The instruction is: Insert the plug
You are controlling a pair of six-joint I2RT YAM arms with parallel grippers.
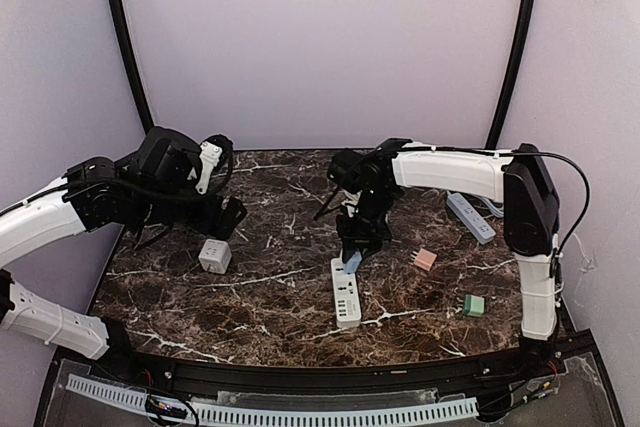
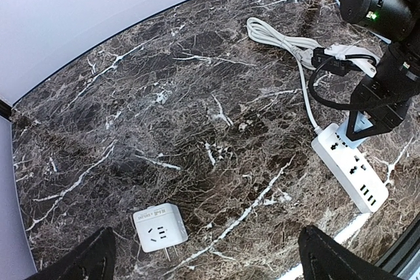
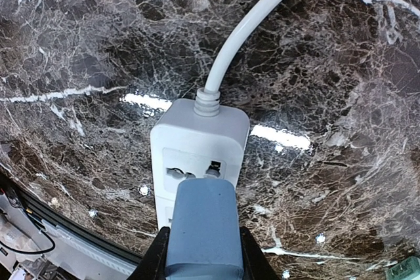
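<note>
At the left, the left hand (image 1: 228,217) hangs with its fingers wide apart and holding nothing, above the white cube adapter (image 1: 215,255) and well away from the job, so nothing pins the power strip (image 1: 346,292) to the worktop (image 1: 270,297). That is the main hazard: the strip lies loose on smooth marble, and a push that is not square to its face would probably skate it along or rock it instead of seating the pins. At the middle, the right hand (image 1: 355,252) is clamped on the blue-grey plug (image 3: 200,227), which sits at the cord-end socket of the strip. The plug body hides most of the holes in the wrist view, so I cannot tell whether the pins have entered or only rest on the face. If they are slightly off, more force would likely jam them against the plastic or twist the plug in the grip. The stiff white cord (image 3: 249,31) could also swing the strip. Further right, the pink block (image 1: 425,259), the green block (image 1: 474,304) and a second strip (image 1: 470,217) lie apart from this, little threat.
</note>
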